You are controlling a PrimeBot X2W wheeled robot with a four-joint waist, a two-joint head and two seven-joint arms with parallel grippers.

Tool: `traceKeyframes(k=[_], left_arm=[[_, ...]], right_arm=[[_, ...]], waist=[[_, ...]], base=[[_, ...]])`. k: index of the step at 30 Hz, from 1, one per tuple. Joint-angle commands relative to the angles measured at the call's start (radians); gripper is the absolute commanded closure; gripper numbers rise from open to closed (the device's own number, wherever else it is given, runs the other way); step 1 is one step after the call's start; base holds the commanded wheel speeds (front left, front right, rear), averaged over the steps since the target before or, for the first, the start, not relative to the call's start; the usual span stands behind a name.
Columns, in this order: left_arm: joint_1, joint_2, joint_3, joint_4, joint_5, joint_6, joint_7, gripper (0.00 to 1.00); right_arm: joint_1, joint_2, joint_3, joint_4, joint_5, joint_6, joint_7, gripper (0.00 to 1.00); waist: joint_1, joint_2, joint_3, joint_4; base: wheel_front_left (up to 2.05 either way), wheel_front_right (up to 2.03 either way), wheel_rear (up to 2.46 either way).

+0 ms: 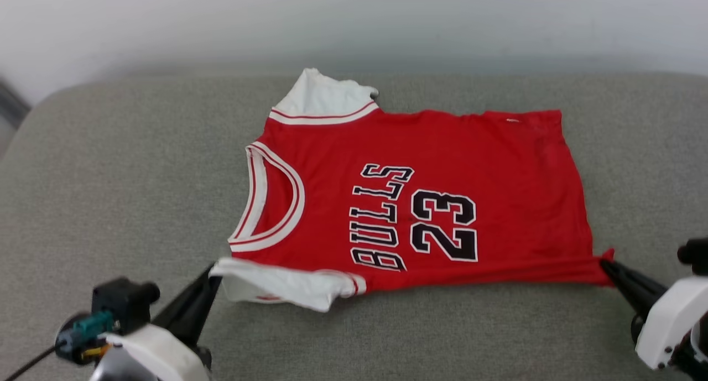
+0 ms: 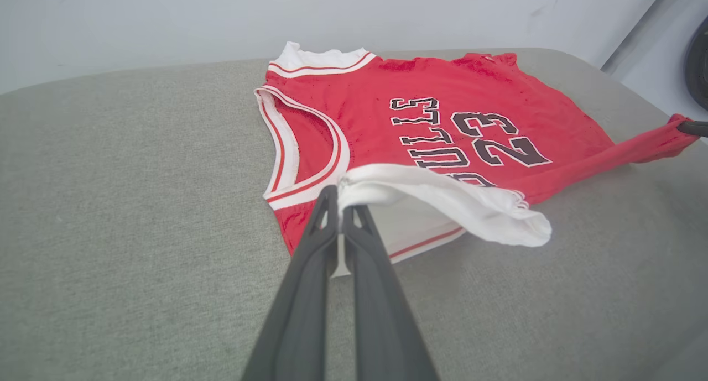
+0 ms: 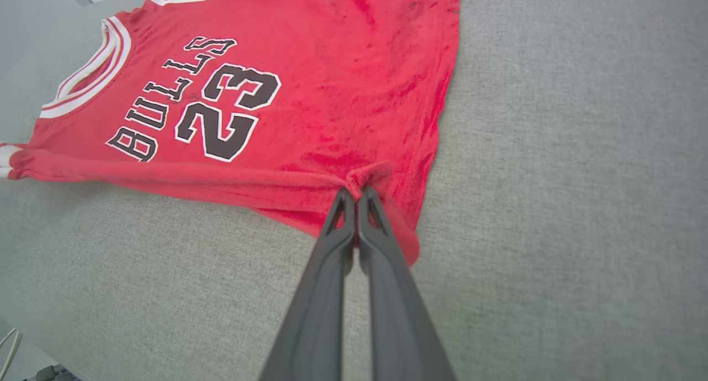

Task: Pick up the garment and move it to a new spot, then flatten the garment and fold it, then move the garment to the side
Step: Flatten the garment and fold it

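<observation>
Jersey [image 1: 420, 204] is laid flat mid-bench [image 1: 110, 176], long axis left-right, collar leftward, near edge pulled taut between left claw [image 1: 213, 273], clamped on the near white sleeve [image 1: 276, 284], and right claw [image 1: 605, 265], clamped on the near hem corner [image 1: 607, 255]; the body lies beyond both.

The red jersey [image 1: 498, 165] bears black, white-outlined lettering [image 1: 379, 215] reading "BULLS" across its chest, and just beside it the number [image 1: 444, 225] "23" in the same style (both lie sideways in the head view, running bottom to top). A tiny mark [image 1: 513, 120] near one corner is unreadable.
</observation>
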Motion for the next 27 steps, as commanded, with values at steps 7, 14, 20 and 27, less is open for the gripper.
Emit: traceKeyframes(k=[7, 14, 20, 27], left_arm=[[-0.221, -0.016, 0.003, 0.069, 0.042, -0.028, 0.002, 1.00], [-0.393, -0.046, -0.031, 0.235, 0.072, -0.061, 0.017, 1.00], [-0.471, -0.076, -0.057, 0.364, 0.101, -0.077, -0.011, 1.00], [-0.525, -0.125, -0.081, 0.550, 0.117, -0.075, -0.049, 0.00]], right_arm=[[-0.141, 0.022, -0.016, -0.018, -0.073, -0.001, 0.078, 1.00], [-0.252, 0.051, 0.000, 0.053, -0.131, -0.001, 0.115, 1.00], [-0.306, 0.064, 0.021, 0.113, -0.155, -0.001, 0.105, 1.00], [-0.337, 0.087, 0.053, 0.200, -0.173, -0.001, 0.082, 0.59]], waist=[[-0.0001, 0.0000, 0.162, -0.004], [-0.0001, 0.0000, 0.251, -0.004], [-0.0001, 0.0000, 0.281, -0.001], [-0.0001, 0.0000, 0.276, 0.000]], base=[[0.00, 0.00, 0.00], [0.00, 0.00, 0.00], [0.00, 0.00, 0.00], [0.00, 0.00, 0.00]])
